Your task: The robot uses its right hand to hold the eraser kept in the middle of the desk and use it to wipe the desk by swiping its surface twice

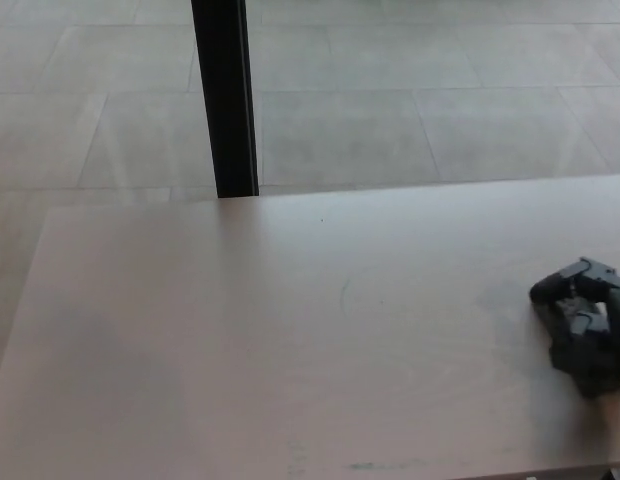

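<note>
Spanning the upper half of the head view, a pale grey tiled floor (410,110) with thin grout lines lies behind everything else. Below it, the broad pale beige worktop (240,330) with a smooth matt surface fills the lower half; its far edge runs across the picture just under the floor, and its left edge slants down toward the bottom left corner. Faint curved smear marks show on the surface near its middle, and a small dark speck sits close to the far edge. A few greenish marks lie near the front edge.

A black upright post (225,95), flat-sided and straight, rises from behind the far edge of the worktop to the top of the picture, left of centre.

The right robot hand (587,325), black with thick fingers, rests on the worktop at the far right, partly cut off by the picture's edge. Its fingers are curled inward in a clenched pose. The eraser cannot be made out apart from the dark hand, so whether the hand grasps it cannot be told. The left robot hand does not show.
</note>
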Motion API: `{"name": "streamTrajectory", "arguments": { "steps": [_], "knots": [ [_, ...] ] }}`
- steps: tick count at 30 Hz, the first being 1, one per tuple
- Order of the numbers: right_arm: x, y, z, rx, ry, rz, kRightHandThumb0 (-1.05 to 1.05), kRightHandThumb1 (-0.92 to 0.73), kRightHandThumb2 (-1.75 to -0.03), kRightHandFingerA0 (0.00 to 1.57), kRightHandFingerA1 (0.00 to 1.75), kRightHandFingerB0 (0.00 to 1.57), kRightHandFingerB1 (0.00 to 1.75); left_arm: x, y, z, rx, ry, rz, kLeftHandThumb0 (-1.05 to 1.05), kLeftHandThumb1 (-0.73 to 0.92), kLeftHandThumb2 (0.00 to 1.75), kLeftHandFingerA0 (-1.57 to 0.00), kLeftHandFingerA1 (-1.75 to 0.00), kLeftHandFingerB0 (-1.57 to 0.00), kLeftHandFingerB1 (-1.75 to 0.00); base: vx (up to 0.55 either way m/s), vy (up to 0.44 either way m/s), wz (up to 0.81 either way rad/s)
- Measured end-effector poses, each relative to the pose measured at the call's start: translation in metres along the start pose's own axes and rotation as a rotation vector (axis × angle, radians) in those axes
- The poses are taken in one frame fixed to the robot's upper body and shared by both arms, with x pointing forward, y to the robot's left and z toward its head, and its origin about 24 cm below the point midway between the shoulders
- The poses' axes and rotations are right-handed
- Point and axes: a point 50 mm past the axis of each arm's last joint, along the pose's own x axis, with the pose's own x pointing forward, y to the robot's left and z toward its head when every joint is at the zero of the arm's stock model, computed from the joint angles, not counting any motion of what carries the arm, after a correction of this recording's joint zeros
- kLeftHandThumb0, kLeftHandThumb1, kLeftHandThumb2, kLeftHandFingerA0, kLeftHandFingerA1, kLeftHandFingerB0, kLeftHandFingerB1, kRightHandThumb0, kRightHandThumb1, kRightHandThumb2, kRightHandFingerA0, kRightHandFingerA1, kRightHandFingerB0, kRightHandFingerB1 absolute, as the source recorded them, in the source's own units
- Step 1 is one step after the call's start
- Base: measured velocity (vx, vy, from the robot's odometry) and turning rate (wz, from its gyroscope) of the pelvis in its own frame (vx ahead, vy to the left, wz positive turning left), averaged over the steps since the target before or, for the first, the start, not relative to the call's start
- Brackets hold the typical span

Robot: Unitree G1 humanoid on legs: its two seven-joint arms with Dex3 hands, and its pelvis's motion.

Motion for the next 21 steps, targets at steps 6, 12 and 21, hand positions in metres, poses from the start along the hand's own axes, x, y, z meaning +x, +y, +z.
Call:
{"name": "streamTrajectory", "arguments": {
  "steps": [6, 12, 21],
  "knots": [
    [-0.001, -0.025, -0.009, 0.020, 0.048, -0.070, -0.22, -0.51, -1.18, 1.00, 1.75, 0.82, 1.53, 0.001, -0.001, 0.000, -0.002, 0.002, 0.000, -0.71, 0.91, 0.66, -0.31, -0.87, -0.33, -0.68, 0.00, 0.000, 0.00],
    [-0.005, -0.045, -0.020, 0.022, 0.085, -0.127, -0.25, -0.57, -1.11, 1.02, 1.75, 0.80, 1.47, 0.001, -0.001, 0.000, 0.003, 0.005, 0.004, -0.71, 0.89, 0.66, -0.35, -0.89, -0.36, -0.69, 0.00, 0.000, 0.00],
    [-0.010, -0.077, -0.032, 0.038, 0.136, -0.217, -0.29, -0.57, -1.10, 0.99, 1.75, 0.75, 1.50, 0.001, -0.001, 0.003, 0.007, -0.006, 0.008, -0.72, 0.90, 0.67, -0.29, -0.84, -0.34, -0.67, 0.00, 0.000, 0.00]
  ]
}}
